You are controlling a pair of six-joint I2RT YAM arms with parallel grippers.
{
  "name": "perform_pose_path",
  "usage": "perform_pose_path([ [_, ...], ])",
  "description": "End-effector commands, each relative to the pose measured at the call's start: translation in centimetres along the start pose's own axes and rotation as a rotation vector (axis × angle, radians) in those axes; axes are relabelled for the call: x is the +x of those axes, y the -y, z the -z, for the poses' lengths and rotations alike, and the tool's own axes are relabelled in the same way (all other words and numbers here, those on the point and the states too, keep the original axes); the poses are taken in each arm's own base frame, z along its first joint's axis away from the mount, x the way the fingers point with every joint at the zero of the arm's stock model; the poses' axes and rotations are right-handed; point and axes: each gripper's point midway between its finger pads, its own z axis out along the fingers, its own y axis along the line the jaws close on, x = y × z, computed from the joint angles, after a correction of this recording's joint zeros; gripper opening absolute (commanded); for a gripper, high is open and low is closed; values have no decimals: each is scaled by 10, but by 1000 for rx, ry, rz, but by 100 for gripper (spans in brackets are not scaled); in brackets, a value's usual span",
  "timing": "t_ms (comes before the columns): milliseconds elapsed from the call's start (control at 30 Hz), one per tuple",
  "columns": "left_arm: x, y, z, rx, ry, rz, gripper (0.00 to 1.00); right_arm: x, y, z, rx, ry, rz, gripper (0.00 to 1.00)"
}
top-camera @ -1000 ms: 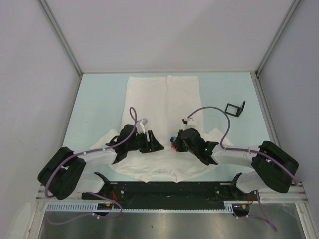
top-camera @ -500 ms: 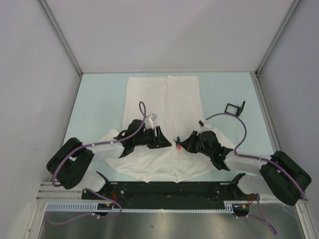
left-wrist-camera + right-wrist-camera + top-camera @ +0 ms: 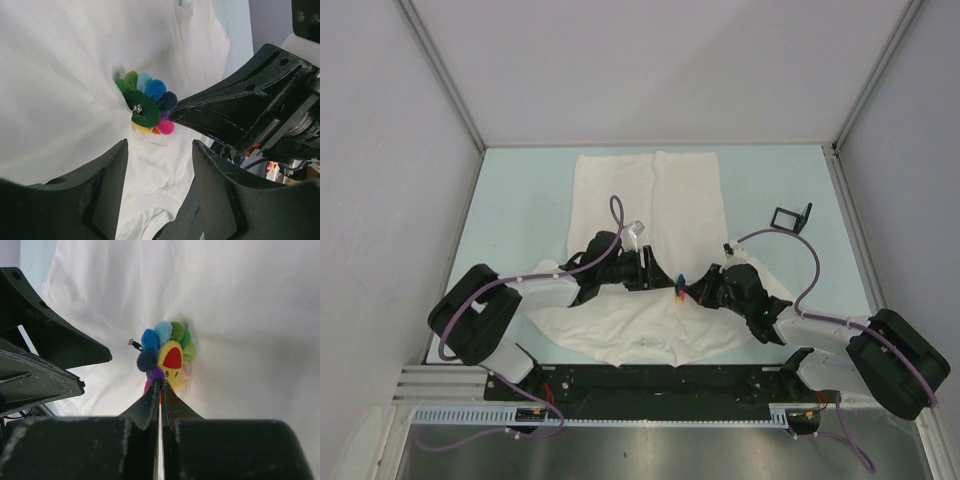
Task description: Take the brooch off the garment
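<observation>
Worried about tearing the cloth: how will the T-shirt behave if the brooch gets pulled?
Probably floppy: the T-shirt puckers toward the brooch pinched by the right gripper, so it would likely tent up. Soft creases suggest thin, light cloth.

Fuzzy felt brooch [image 3: 167, 357], soft matt cloth garment [image 3: 250, 315]

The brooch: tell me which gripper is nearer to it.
Right. The right gripper is shut on the edge of the brooch, pinching its petals. The left gripper stands open just short of the brooch, facing it from the other side, not touching.
</observation>
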Motion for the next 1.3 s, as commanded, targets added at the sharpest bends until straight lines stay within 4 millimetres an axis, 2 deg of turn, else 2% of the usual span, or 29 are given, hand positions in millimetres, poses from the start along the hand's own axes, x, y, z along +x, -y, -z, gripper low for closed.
perform_pose_path([
  [0, -11, 16, -9, 43, 7, -20, 60, -2, 6, 4, 15, 14, 10, 0],
  [633, -16, 20, -37, 67, -34, -11, 63, 0, 5, 4, 8, 2, 46, 0],
  [1033, -15, 36, -42, 116, -42, -17, 63, 5, 0, 1, 15, -20, 84, 0],
  [1267, -11, 39, -43, 126, -52, -16, 63, 0, 2, 3, 38, 3, 88, 0],
])
